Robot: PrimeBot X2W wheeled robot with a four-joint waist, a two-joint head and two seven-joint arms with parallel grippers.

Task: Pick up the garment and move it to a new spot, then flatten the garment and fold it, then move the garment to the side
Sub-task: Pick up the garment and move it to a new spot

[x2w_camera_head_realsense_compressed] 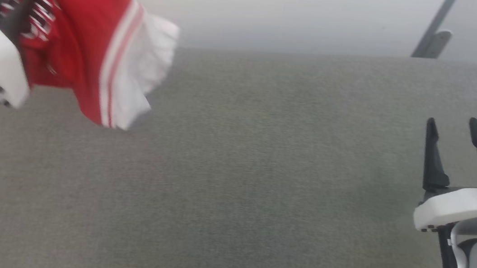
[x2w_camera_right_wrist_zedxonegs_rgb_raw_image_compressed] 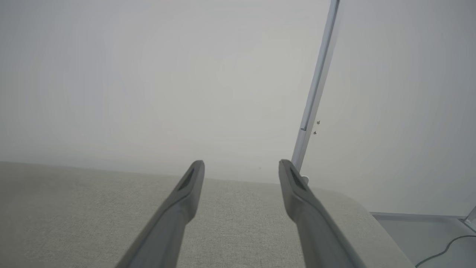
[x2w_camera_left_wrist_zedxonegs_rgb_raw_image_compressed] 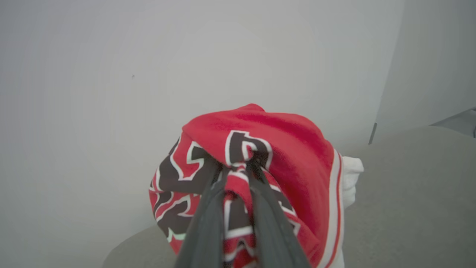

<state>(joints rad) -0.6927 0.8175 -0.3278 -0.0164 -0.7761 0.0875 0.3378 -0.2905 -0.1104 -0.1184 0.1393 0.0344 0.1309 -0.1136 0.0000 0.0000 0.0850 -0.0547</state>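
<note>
1. Left wrist view showed the left gripper (x2w_camera_left_wrist_zedxonegs_rgb_raw_image_compressed: pixel 240 165) at the bottom centre of the frame, its two dark fingers pressed together on a pinched fold of the garment (x2w_camera_left_wrist_zedxonegs_rgb_raw_image_compressed: pixel 293 149).
2. The garment, a red jersey with black, white-outlined lettering, bunched around those fingertips in the middle of the frame. Red-and-white striped trim and a white sleeve end sat at its right edge.
3. In the head view the bundle hung from that gripper in the upper left of the frame, blurred, and appeared to be held above the grey fabric surface (x2w_camera_head_realsense_compressed: pixel 238 175), which spread across the centre and bottom.
4. The right gripper (x2w_camera_head_realsense_compressed: pixel 451 121) stood at the lower right of the head view with its fingers apart and nothing between them, well apart from the garment.
5. In the right wrist view those fingers rose from the bottom edge, spread wide over the same grey surface.
6. Beyond them a pale wall (x2w_camera_right_wrist_zedxonegs_rgb_raw_image_compressed: pixel 148 74) took up the upper part of the frame, with a slanted grey metal bar (x2w_camera_right_wrist_zedxonegs_rgb_raw_image_compressed: pixel 316 93) at the upper right.
</note>
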